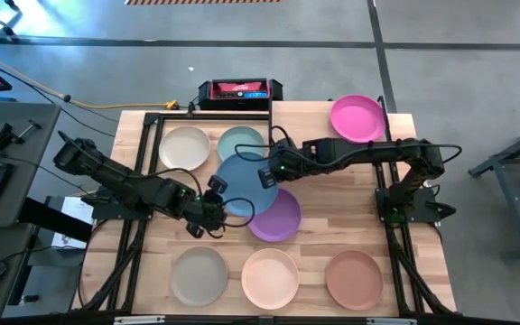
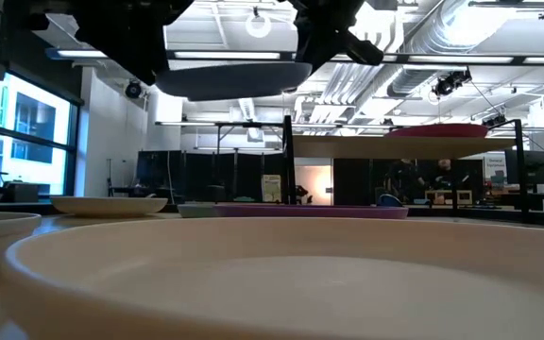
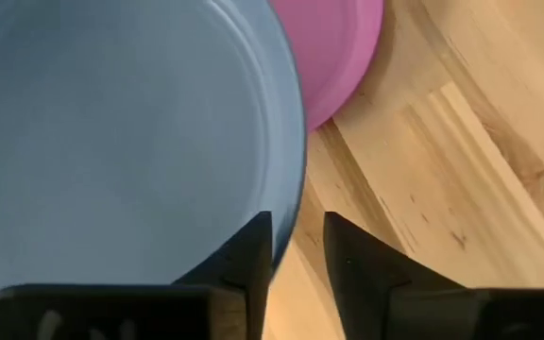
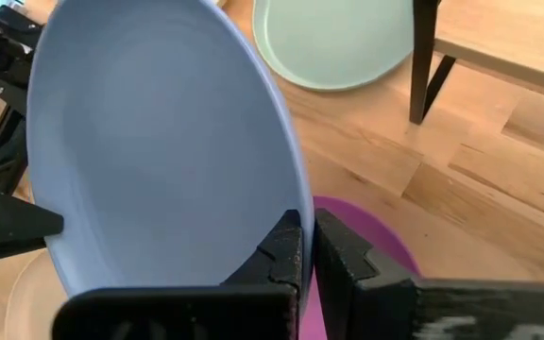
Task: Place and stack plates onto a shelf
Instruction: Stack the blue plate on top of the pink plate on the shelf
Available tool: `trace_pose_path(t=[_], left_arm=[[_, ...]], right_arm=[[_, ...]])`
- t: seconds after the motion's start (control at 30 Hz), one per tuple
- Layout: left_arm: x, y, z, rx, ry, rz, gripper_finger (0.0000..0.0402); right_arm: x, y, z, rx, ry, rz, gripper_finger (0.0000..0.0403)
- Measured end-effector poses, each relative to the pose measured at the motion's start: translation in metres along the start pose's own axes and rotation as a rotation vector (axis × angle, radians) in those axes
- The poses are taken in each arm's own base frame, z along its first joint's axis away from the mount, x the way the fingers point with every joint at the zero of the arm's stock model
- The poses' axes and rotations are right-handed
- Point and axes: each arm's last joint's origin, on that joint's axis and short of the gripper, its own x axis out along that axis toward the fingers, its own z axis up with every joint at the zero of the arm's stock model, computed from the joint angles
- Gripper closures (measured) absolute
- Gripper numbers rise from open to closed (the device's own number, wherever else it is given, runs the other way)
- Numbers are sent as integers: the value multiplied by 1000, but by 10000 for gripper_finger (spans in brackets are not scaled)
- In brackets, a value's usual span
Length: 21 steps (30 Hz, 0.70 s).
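Observation:
A blue plate [image 1: 242,188] hangs above the table's middle, partly over a purple plate [image 1: 280,219] that lies flat on the wood. My right gripper [image 4: 308,250], reaching in from the right, is shut on the blue plate's rim. My left gripper [image 3: 296,255] is open at the plate's near left side, one finger over the plate and one outside the rim. A magenta plate [image 1: 357,117] lies on the shelf [image 1: 400,126] at the far right. My right gripper pinches the blue plate's rim [image 4: 297,212] on its right side between its two fingers. The fingers slant down from the table's right. The plate is lifted clear of the table [image 2: 234,80] and sits roughly level. My left gripper's fingers [image 3: 253,255] flank the rim [image 3: 294,222]; I cannot tell whether they touch it.
Cream [image 1: 184,147] and pale teal [image 1: 239,141] plates lie at the far left. Grey-beige [image 1: 199,275], peach [image 1: 270,277] and terracotta [image 1: 354,278] plates line the near edge. A black and red box [image 1: 239,90] stands beyond the far edge.

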Motion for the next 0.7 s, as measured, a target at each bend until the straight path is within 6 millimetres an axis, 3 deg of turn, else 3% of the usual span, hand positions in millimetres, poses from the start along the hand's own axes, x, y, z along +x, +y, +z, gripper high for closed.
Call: trace_pose_path(t=[0.37,0.7], left_arm=[[-12,4,-5,-118,-23,5,275],[-41,21,-1,-185,-110,66,275]], right_arm=[[-6,-12,9,6,5,-44,403],[-42,-29,17,18,-20,-46,402]])
